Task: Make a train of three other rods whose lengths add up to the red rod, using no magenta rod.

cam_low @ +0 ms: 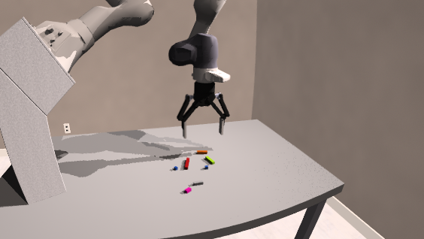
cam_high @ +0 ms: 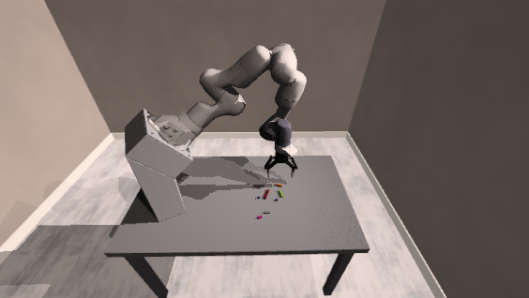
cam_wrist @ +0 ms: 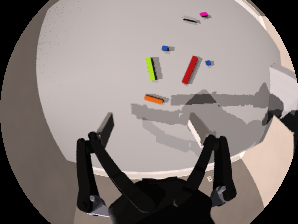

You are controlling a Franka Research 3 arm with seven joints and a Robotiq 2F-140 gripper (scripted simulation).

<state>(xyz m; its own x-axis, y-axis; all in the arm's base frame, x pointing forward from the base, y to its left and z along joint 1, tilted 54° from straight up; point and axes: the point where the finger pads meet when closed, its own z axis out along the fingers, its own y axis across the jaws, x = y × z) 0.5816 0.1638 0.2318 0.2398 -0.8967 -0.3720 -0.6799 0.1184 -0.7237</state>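
Observation:
My gripper (cam_high: pixel 280 174) (cam_low: pixel 203 134) (cam_wrist: pixel 152 119) is open and empty, above the table behind the rods. The red rod (cam_high: pixel 266 194) (cam_low: pixel 186 163) (cam_wrist: pixel 190 70) lies between a blue rod (cam_high: pixel 258 198) (cam_low: pixel 176 168) (cam_wrist: pixel 208 63) and the lime rod (cam_high: pixel 280 193) (cam_low: pixel 210 160) (cam_wrist: pixel 151 69). The orange rod (cam_high: pixel 278 186) (cam_low: pixel 202 152) (cam_wrist: pixel 154 99) lies nearest my gripper. A second blue rod (cam_high: pixel 276 200) (cam_low: pixel 206 167) (cam_wrist: pixel 165 48) lies near one end of the lime rod. The grey rod (cam_high: pixel 266 213) (cam_low: pixel 198 183) (cam_wrist: pixel 190 20) lies farther off. All lie apart, at differing angles.
The magenta rod (cam_high: pixel 259 217) (cam_low: pixel 188 190) (cam_wrist: pixel 204 14) lies near the grey rod, apart from it. All rods lie on the grey table (cam_high: pixel 319 225) (cam_low: pixel 263 195) (cam_wrist: pixel 90 75). The arm's pedestal (cam_high: pixel 159 187) (cam_low: pixel 34 150) stands at the table's left in the top and exterior views.

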